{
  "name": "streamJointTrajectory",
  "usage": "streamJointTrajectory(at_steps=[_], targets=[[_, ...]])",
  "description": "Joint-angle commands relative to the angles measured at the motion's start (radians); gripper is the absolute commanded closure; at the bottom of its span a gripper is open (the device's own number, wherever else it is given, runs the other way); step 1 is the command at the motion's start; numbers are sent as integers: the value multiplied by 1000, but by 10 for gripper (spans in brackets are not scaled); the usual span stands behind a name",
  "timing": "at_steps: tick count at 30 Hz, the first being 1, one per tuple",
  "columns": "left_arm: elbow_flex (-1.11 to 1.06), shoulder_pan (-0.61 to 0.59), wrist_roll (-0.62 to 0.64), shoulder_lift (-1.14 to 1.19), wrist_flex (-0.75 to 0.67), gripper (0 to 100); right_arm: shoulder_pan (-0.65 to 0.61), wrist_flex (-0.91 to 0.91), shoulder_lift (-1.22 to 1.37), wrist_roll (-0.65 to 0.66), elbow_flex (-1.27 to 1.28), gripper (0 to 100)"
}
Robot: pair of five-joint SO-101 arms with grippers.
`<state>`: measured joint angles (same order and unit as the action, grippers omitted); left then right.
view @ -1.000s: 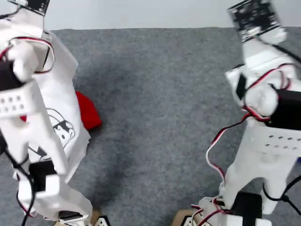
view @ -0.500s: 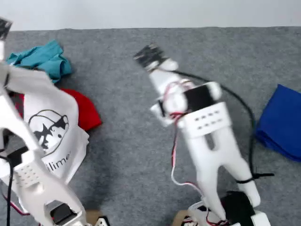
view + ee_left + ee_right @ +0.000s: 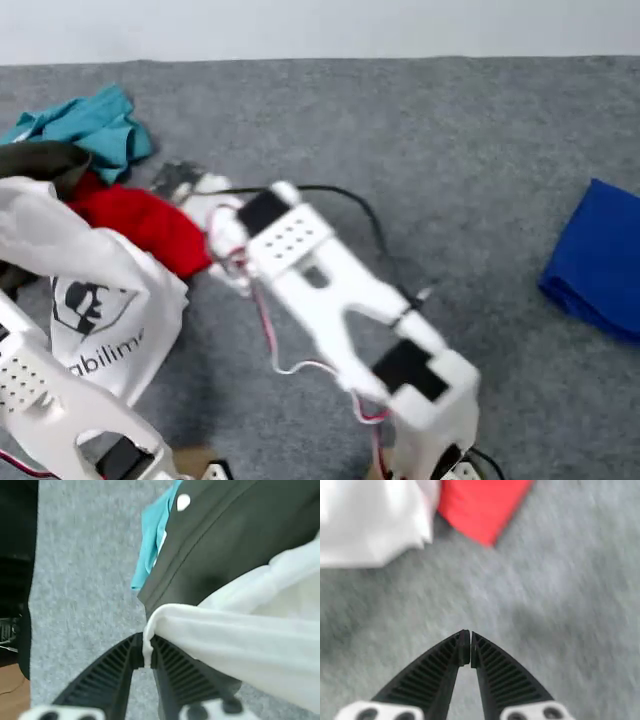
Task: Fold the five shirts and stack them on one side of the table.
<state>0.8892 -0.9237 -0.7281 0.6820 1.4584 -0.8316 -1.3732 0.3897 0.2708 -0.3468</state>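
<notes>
The left hand (image 3: 146, 650) is pinched tight on a folded edge of the white shirt (image 3: 95, 285), whose cloth bunches up at the left side of the grey table (image 3: 440, 150) with its dark print facing up. Just behind it lies the red shirt (image 3: 145, 225), partly covered by the white cloth in the high view. A dark shirt (image 3: 40, 160) sits crumpled at the far left, touching the red one, and the teal shirt (image 3: 90, 125) lies in a heap behind both, near the back edge. The right arm stretches across the table toward this pile. The right hand (image 3: 466, 650) has its fingertips closed together with nothing between them, hanging over bare table just beside a corner of the red shirt. The blue shirt (image 3: 600, 255) lies well apart at the table's right edge.
</notes>
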Motion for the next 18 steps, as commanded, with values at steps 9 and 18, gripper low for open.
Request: streamJointTrajectory(at_steps=[9,18], targets=[[8,-6,-2,3,12,996,-148,8,364,-18,-457,828],[8,-6,-2,2,17,996,-162,21,631,-17,-717,827]])
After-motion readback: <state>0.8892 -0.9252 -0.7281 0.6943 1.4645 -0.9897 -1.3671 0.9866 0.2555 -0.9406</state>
